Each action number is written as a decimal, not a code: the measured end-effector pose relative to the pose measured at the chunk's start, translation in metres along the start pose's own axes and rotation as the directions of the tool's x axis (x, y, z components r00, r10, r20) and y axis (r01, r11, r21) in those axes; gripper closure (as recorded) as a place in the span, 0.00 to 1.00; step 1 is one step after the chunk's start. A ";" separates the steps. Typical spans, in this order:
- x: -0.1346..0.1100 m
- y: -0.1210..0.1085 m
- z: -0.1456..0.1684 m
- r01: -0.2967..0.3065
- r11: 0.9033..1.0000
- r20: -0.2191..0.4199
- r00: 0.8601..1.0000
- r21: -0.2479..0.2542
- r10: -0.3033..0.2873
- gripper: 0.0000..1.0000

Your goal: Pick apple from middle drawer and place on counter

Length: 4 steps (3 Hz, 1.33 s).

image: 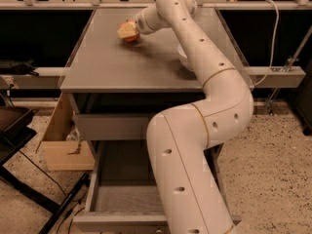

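— Apple [131, 37] where?
— On counter [107, 67], far end, eleven o'clock; gripper opening.
— Lying which way from fingers [125, 30]?
— Just beneath, toward five o'clock; seemingly resting on the top, being released.

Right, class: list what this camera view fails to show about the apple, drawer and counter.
Camera view, with the gripper at the far side of the counter:
1. The apple: partly covered; contact with the counter unclear.
2. The middle drawer: right side hidden by the arm, front cut by the bottom edge.
3. The white bowl: largely behind the arm.
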State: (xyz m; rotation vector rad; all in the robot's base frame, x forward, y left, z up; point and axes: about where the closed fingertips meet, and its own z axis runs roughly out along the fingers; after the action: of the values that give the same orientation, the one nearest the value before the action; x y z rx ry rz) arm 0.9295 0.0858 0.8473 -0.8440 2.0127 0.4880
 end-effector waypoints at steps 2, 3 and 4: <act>0.000 0.000 0.000 0.000 1.000 0.000 1.000 0.000 0.000 0.00; 0.000 0.000 0.000 0.000 1.000 0.000 1.000 0.000 0.000 0.00; -0.031 0.012 -0.034 0.064 0.997 0.075 0.995 -0.051 -0.060 0.00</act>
State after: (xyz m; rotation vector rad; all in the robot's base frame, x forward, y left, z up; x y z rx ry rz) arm 0.9135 0.0846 0.8919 -0.9051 1.9080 0.5318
